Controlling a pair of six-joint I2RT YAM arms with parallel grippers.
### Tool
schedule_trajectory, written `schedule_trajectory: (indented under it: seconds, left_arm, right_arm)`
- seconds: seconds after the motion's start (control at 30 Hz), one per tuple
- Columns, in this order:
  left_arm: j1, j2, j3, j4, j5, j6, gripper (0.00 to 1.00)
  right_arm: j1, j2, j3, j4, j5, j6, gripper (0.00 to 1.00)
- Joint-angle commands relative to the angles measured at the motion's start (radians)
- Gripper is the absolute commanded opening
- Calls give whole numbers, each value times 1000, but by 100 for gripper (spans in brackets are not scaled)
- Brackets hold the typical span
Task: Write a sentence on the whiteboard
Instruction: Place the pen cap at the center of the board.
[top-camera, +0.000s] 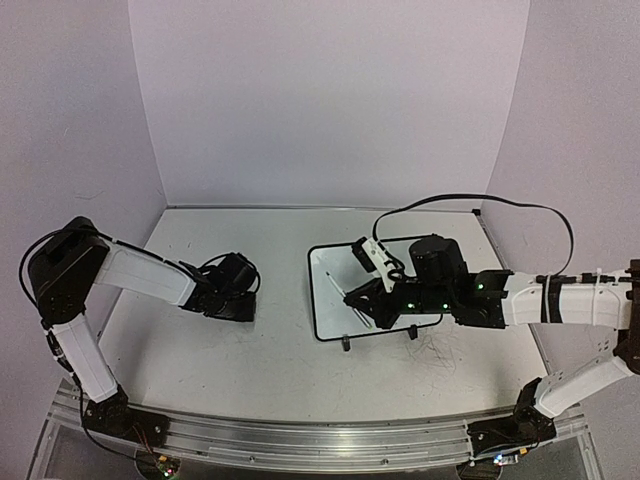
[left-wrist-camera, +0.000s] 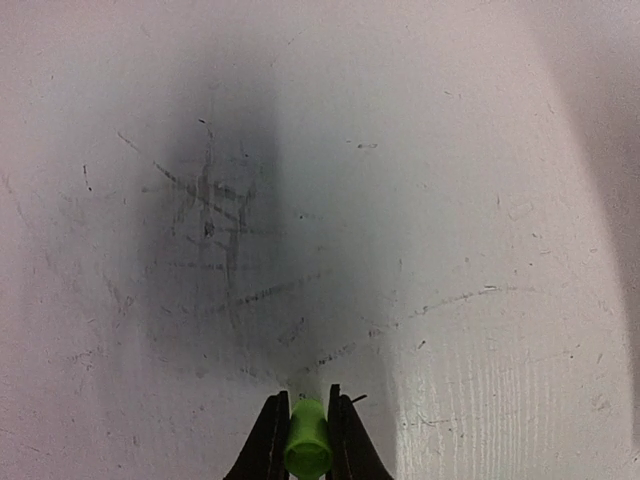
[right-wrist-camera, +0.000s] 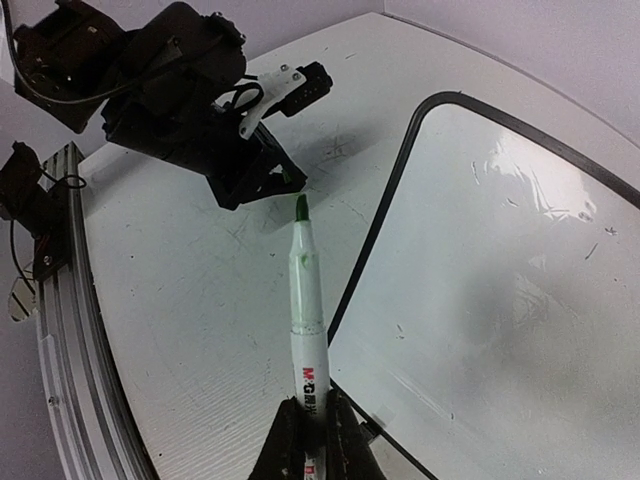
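The small black-framed glossy whiteboard (top-camera: 325, 315) lies flat on the scuffed white table (top-camera: 250, 340), right of centre, its surface showing only faint smudges. Over its near-left part the right gripper (right-wrist-camera: 311, 425) is clamped tight on a white marker (right-wrist-camera: 305, 300) with a bare green tip, pointing past the frame. Well apart, the left gripper (left-wrist-camera: 305, 402) pinches a bright green plastic cap (left-wrist-camera: 307, 445) low over the table.

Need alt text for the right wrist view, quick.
The right pincer grips an uncapped green marker, tip pointing away toward the left arm. The black-framed whiteboard lies to the right, with no green writing visible on it.
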Motion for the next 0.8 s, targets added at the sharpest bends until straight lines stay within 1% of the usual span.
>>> schedule_trajectory:
  seconds: [0.0,0.17,0.3,0.5,0.63,0.77]
  left_arm:
    - [-24,7,-22,60,-47,-18,17]
    - [-32,-39,-51,58,-65,-17,32]
    - [-33,-97,-55,36,-73,-9,48]
    - [-32,-270,-6,-64,-77,10,65]
    - [-31,-400,46,-112,29,34,79]
    - [-31,-461,91,-111,291,30,83]
  right_arm:
    - [5,10,5,55,-15,17,0]
    - [4,11,-2,64,-18,20,0]
    - [4,7,-7,66,-16,20,0]
    - [4,7,-21,66,-7,21,0]
    - [4,16,-21,63,-1,16,0]
    - [4,45,-4,58,-34,3,0]
